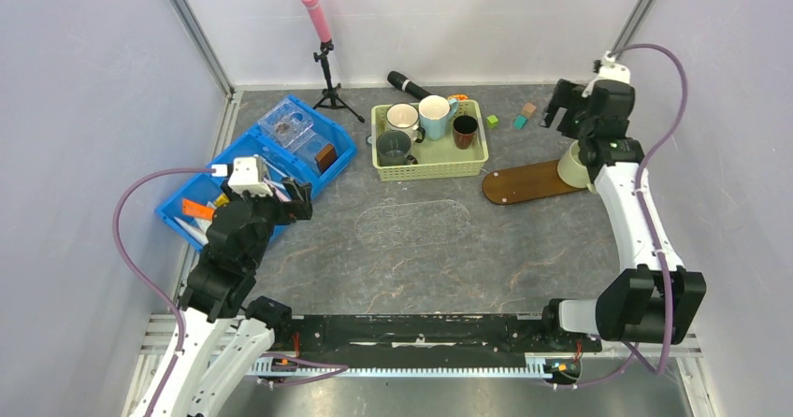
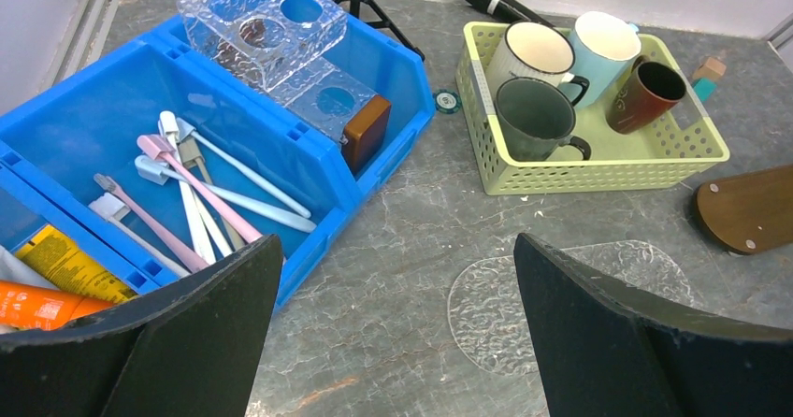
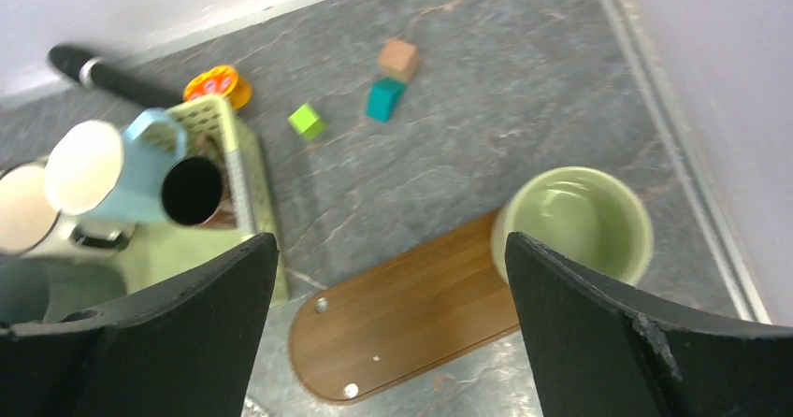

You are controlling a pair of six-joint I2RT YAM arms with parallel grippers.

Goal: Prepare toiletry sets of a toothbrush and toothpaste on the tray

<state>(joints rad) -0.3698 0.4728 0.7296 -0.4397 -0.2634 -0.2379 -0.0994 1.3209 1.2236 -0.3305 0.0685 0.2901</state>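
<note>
No lettering can be read anywhere; the print on the orange toothpaste [image 2: 37, 307] is too small.

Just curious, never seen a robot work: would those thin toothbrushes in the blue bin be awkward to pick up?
The toothbrushes look thin and light, so likely stiff but apt to slip. They lie crossed in the blue bin, so lifting one may drag others.
</note>
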